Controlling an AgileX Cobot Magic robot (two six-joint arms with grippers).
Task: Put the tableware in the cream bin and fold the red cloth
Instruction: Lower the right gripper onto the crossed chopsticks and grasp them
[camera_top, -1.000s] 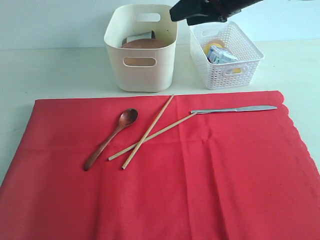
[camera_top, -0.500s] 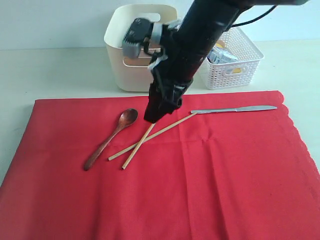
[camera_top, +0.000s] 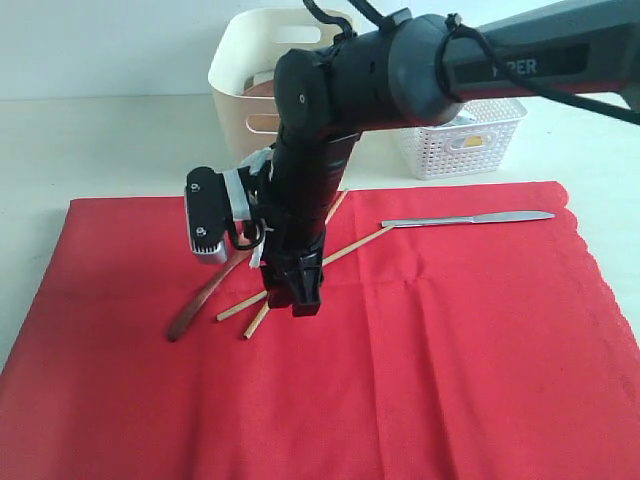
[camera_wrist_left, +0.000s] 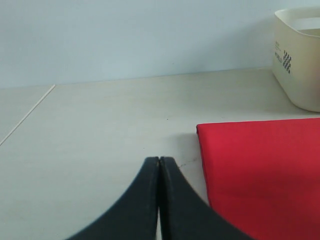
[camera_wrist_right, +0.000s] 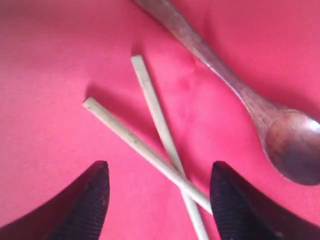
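Red rectangular fabric cloth (camera_top: 450, 350), scalloped along its right edge, lies spread flat on the pale table (camera_top: 120, 140) and fills the lower two-thirds of the exterior frame.

Right gripper (camera_wrist_right: 157, 195) is at centre-left of that frame, pointing down over the cloth. Its black fingers stand wide apart and hold nothing, straddling the crossed pair of wooden chopsticks (camera_wrist_right: 153, 107). Whether the fingertips touch the fabric cannot be told.

Dark wooden spoon (camera_wrist_right: 280, 140) lies on the cloth just left of the chopsticks, its bowl hidden behind the arm in the exterior view. Silver table knife (camera_top: 470, 218) lies on the cloth right of centre, its left end close to one chopstick tip.

Tall cream plastic bin (camera_top: 232, 70) stands off the cloth at upper centre, largely behind the arm. A white lattice-sided basket (camera_top: 470, 145) stands to its right.

Left gripper (camera_wrist_left: 159, 165) has its fingers pressed together and empty, above bare table beside the cloth's edge.
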